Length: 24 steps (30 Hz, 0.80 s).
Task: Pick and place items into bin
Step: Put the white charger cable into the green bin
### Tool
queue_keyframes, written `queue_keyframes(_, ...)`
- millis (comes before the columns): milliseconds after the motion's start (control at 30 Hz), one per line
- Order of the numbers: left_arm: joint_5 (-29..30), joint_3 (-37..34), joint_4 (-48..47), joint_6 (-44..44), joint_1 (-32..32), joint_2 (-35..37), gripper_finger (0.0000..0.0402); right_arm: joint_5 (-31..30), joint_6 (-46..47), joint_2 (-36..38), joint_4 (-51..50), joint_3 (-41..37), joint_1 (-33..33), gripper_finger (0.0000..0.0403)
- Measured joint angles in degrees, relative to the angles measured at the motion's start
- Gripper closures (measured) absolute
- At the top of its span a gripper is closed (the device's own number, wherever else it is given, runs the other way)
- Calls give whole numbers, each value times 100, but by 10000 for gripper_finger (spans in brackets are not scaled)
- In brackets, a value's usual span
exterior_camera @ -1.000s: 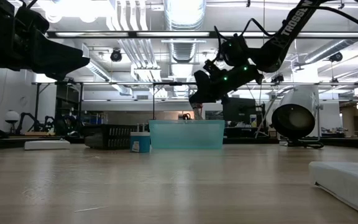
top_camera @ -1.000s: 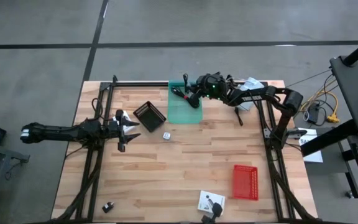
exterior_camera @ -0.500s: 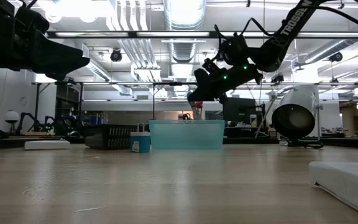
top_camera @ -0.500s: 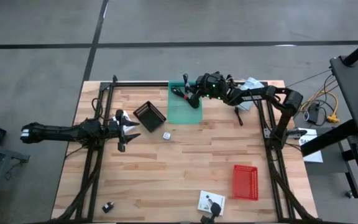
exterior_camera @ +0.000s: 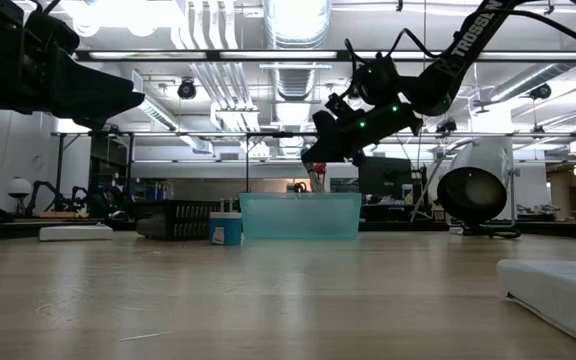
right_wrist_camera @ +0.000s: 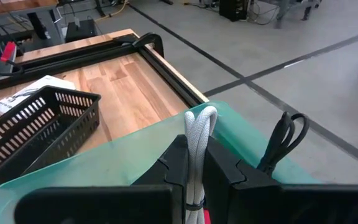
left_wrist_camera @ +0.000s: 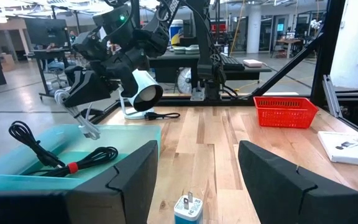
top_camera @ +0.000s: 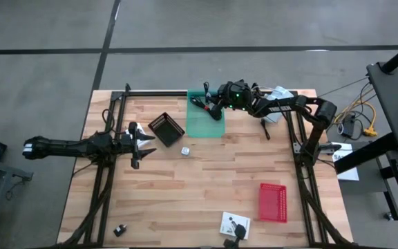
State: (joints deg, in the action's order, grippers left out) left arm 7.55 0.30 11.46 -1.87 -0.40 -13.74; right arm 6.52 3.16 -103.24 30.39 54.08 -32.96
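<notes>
Grey concrete floor w/ dark seams, ceiling ducts, bright overhead lights.

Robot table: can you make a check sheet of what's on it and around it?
Surface: wooden table.
Job's things: teal bin holding a black cable; white bundled cable in the right pincer.
Clutter: black basket, red basket, white plug, white packet.
Grippers: right pincer shut on the white bundled cable above the bin; left pincer open, waiting beside the black basket.
Cables: yellow cable off the table.
Surroundings: workshop floor.
</notes>
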Motion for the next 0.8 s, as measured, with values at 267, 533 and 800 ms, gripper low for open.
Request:
queue_keyframes(267,1,0,0,-1,-1,0,194,-320,-28,0,31,36,-224,385)
queue_keyframes(533,0,0,0,0,1,0,194,-1254,135,-88,645,65,-230,385)
queue_keyframes(800,0,0,0,-1,2,0,194,-1257,92,-490,633,402,-235,385)
